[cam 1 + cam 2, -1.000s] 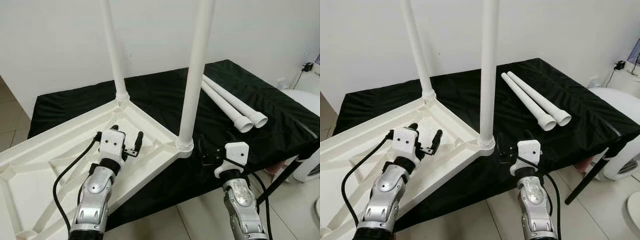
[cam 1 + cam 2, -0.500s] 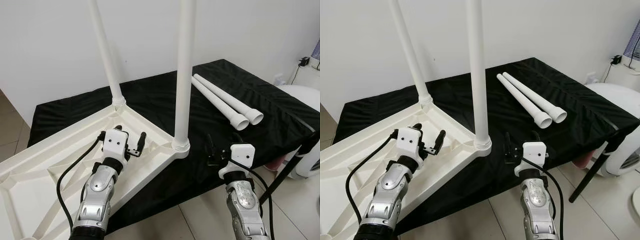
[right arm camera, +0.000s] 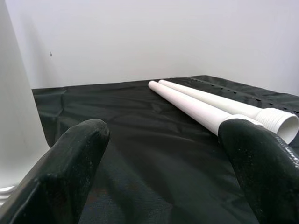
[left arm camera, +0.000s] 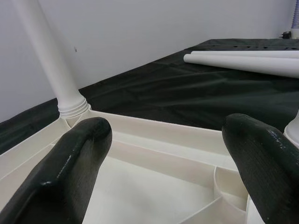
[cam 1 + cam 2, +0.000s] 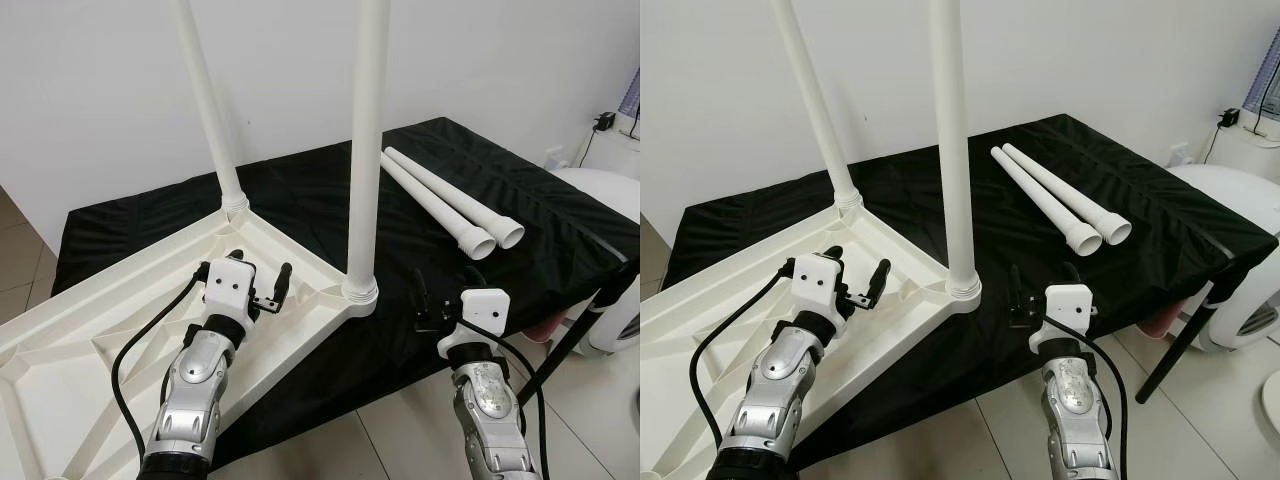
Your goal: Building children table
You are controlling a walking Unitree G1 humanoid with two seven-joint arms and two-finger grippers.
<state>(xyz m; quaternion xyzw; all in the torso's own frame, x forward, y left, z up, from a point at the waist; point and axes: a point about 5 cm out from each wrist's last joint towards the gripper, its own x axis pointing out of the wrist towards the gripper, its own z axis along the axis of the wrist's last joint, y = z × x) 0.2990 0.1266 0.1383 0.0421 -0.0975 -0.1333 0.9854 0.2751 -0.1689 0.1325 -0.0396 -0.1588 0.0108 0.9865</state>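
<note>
Here we see the white plastic children's tabletop (image 5: pixel 120 310) lying upside down, ribbed underside up, partly on the black cloth-covered work surface (image 5: pixel 300 200) and jutting off its near-left edge. Two long white plastic legs are fitted and stand upright: the near leg (image 5: pixel 364 150) in the corner socket closest to us, the far leg (image 5: pixel 205 100) in the corner towards the wall. Two loose white plastic tube legs (image 5: pixel 445 205) lie side by side, touching, on the cloth to the right, threaded ends towards us. Our left gripper (image 5: pixel 258 283) hovers over the tabletop's underside near the fitted near leg, fingers spread and holding nothing. Our right gripper (image 5: pixel 442 292) sits at the cloth's near edge, just right of that leg, fingers (image 3: pixel 261 168) likewise parted and unloaded, facing the loose tubes.
</note>
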